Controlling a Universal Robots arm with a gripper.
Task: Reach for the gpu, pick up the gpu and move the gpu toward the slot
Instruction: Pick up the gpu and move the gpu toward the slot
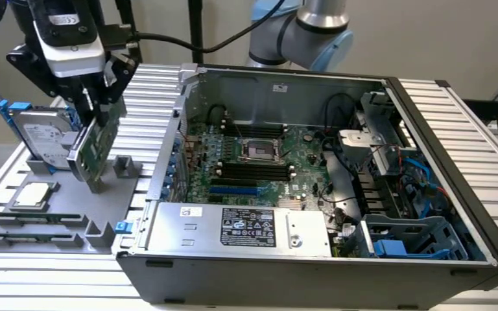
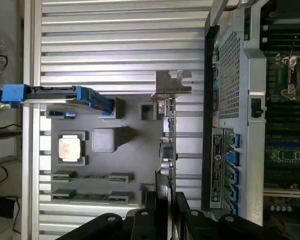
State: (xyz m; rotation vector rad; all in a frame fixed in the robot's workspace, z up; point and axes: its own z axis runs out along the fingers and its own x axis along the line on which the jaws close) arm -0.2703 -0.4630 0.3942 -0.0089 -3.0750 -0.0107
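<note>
Open computer case sits on the slatted table, motherboard exposed; grey parts tray lies to the exterior view's left of it, carrying the hard drive and processor chip. The gripper has its fingers clenched on the upper edge of the gpu, card upright over the tray, lower corner close to a tray post. Risk: thin edge grip may let the card pivot or slip; the corner could catch the post or, farther on, the case wall.
</note>
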